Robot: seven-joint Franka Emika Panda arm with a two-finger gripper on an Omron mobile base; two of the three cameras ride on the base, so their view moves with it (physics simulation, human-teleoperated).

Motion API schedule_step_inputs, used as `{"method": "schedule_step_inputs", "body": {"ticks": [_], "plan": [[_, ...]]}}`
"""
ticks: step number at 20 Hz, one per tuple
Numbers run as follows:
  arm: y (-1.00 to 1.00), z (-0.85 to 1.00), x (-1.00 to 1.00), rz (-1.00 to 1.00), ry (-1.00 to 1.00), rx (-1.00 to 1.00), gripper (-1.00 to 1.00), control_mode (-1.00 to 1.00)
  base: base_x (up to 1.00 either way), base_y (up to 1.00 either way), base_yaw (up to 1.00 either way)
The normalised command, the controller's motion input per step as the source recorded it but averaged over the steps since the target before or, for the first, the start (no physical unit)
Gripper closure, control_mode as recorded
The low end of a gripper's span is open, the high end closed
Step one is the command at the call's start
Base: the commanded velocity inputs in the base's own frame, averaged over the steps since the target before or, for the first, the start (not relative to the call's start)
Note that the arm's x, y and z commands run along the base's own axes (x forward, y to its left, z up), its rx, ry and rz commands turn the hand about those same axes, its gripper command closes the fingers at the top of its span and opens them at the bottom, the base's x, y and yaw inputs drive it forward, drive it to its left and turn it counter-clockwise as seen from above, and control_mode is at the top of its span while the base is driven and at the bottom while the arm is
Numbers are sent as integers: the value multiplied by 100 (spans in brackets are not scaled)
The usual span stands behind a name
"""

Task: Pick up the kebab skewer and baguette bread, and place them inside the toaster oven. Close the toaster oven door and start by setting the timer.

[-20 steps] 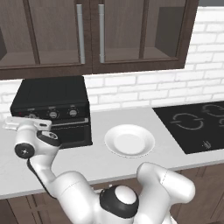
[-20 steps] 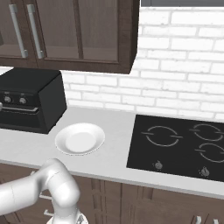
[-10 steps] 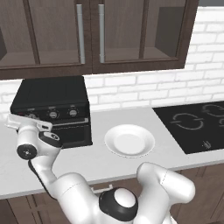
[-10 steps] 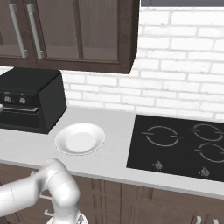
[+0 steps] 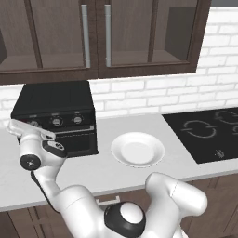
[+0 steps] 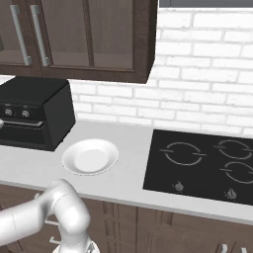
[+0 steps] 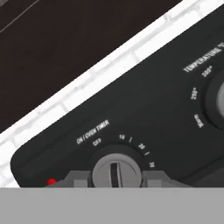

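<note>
One toaster oven (image 5: pixel 55 116) stands on the light desk (image 5: pixel 107 172), at its left part, against the white brick wall (image 6: pixel 207 99). Its toaster oven door (image 5: pixel 76 139) is up and shut. On the panel above the door I count three knobs in the left base view; the right base view shows two of them.

In the hand view the tool (image 7: pixel 116 180) is together on one knob, the timer knob (image 7: pixel 116 171), with a finger tip on each side of it. The slot of this knob stands about upright in that view, and a small red light (image 7: pixel 51 181) is just left of it. A second knob, for temperature, is cut by the right edge.

One white plate (image 5: pixel 137 149) lies on the desk, just right of the oven, and nothing lies on it. One black cooktop (image 6: pixel 202 165) is further right, with three ring marks. Above are dark cabinets (image 5: pixel 97 37) with two upright metal handles. The white arm (image 5: pixel 42 162) stands before the left front of the oven and hides part of it.
</note>
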Motion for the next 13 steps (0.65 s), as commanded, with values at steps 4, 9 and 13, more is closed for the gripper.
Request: {"method": "schedule_step_inputs", "body": {"ticks": [4, 9, 13], "plan": [[0, 0, 0, 0, -1, 15, 100, -100, 0, 0, 0], [0, 0, 0, 0, -2, 17, 100, -100, 0, 0, 0], [0, 0, 0, -1, -3, 19, 100, -100, 0, 0, 0]]}}
